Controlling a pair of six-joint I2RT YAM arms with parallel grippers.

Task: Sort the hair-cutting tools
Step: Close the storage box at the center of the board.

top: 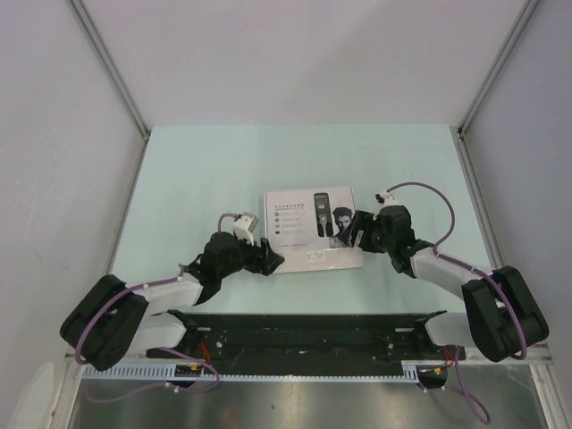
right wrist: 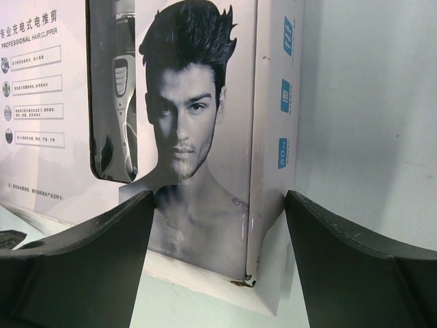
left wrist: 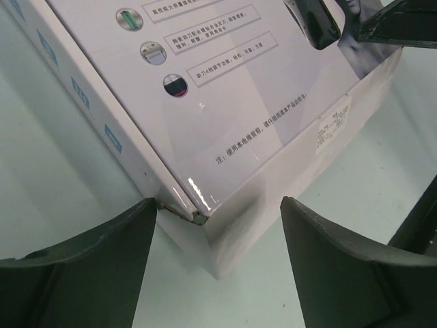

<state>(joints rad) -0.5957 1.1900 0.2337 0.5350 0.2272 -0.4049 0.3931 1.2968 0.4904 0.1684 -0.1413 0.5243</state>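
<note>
Closed white box (top: 308,234) lies flat mid-tabletop (top: 206,170), long axis left-right, printed lid up, tools hidden; left hand (top: 272,260) and right hand (top: 359,231) both spread wide, straddling its near corners.

The box lid (right wrist: 157,150) reads "PROFESSIONAL HAIR CLIPPER" near its top left, under a Chinese line, 专业充电式电推剪. Close to its near edge runs a Chinese note beginning 注:使用本电推剪前. The blue side labels (right wrist: 286,96) are too small to read.
</note>
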